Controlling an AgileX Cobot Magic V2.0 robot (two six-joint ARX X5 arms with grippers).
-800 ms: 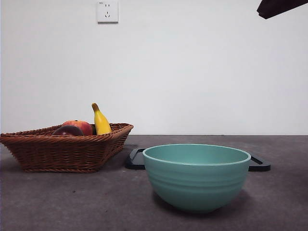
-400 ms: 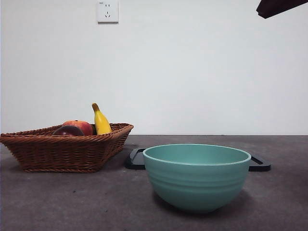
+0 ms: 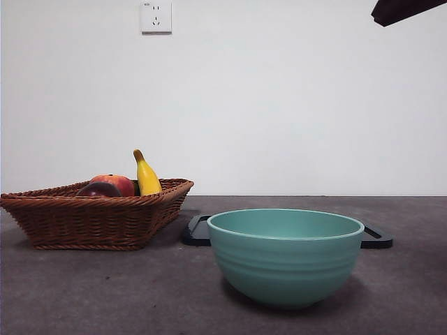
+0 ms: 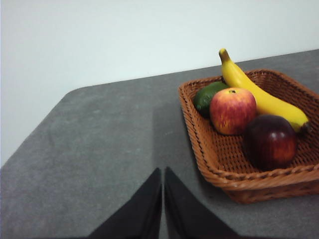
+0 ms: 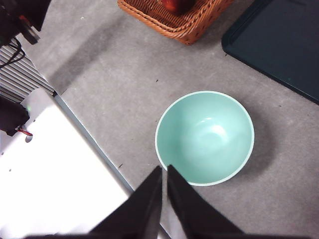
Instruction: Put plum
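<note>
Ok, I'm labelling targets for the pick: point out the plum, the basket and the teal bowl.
plum (image 4: 269,141), left wrist view, middle of its glossy dark skin.
basket (image 3: 91,222), front view, woven front wall.
teal bowl (image 5: 172,117), right wrist view, inner wall beside the rim.

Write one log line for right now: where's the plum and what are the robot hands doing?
plum: in basket | bowl: empty | left gripper: shut, beside basket | right gripper: shut, raised, right of bowl

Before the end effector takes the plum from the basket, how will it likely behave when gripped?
The plum looks smooth and glossy, so it may slip between the jaws. Being round, it could roll within the wicker basket if nudged. It lies against the banana and near the red-orange fruit, which may shift too.
</note>
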